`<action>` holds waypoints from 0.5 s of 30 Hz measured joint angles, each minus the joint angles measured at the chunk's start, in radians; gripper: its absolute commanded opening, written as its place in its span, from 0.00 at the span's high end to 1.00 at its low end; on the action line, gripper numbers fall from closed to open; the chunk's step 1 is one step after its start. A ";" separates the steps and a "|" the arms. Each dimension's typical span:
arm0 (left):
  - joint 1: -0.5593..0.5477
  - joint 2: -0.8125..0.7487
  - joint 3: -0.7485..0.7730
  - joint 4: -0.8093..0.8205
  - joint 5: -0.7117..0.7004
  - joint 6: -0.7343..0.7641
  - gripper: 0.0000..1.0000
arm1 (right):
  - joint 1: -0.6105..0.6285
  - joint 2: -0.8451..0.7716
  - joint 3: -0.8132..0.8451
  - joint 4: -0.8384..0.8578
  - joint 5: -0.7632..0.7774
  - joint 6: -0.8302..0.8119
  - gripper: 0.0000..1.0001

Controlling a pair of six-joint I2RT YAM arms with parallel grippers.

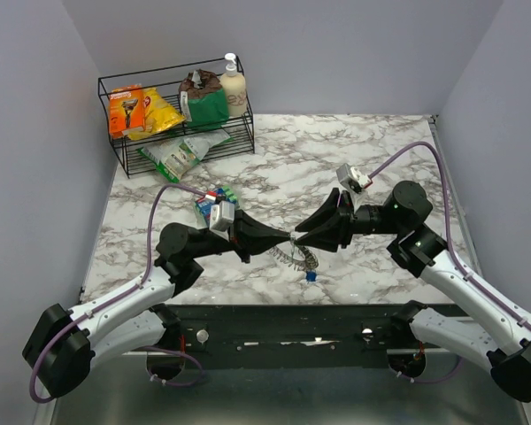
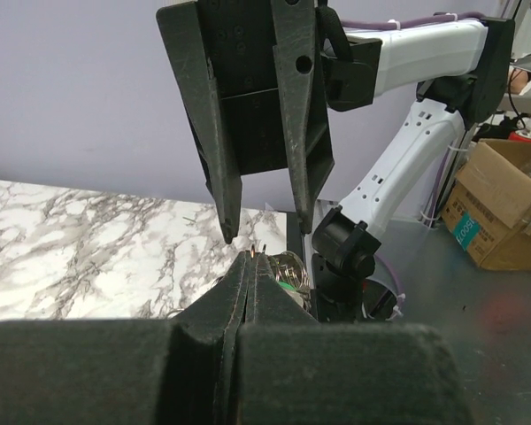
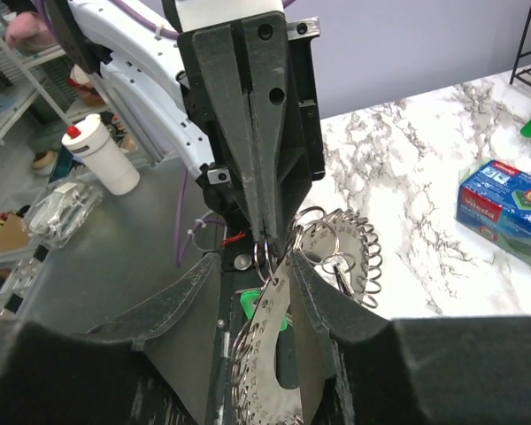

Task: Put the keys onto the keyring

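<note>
The two claws meet nose to nose over the middle of the marble table [image 1: 380, 159], near its front edge. The left gripper [image 3: 260, 230] is squeezed tight together. It looks to be pinching the thin wire of the keyring [image 3: 323, 239] right at its tips. The right gripper [image 2: 266, 234] has its two fingers apart. Shiny metal bits of the bunch sit between them but are not squeezed. The bunch hangs just under the claws, clear of the table. A blue key [image 1: 311, 275] lies at the near side of it. How many keys are on the ring cannot be told.

The keys are probably small, light, hard and slippery. They will not bend or break, but they could slide or swing away. The flat coloured head looks like the best place to pinch one, so the hole is left free for the wire.
</note>
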State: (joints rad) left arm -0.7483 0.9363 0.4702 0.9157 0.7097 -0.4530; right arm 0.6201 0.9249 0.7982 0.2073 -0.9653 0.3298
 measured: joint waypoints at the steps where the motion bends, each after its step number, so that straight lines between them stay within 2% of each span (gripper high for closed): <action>1: 0.000 0.000 0.002 -0.001 0.001 0.000 1.00 | 0.000 0.001 0.000 -0.002 0.000 -0.002 0.57; 11: 0.000 -0.004 0.013 -0.006 0.002 -0.001 1.00 | 0.000 0.017 -0.001 -0.002 0.001 -0.009 0.60; 15: 0.000 -0.007 0.013 -0.007 0.002 -0.001 1.00 | 0.000 0.019 -0.005 0.000 0.002 -0.008 0.66</action>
State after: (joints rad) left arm -0.7483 0.9295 0.4828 0.9089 0.7120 -0.4541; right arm 0.6201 0.9443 0.7937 0.2077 -0.9638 0.3218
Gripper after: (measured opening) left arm 0.009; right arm 0.382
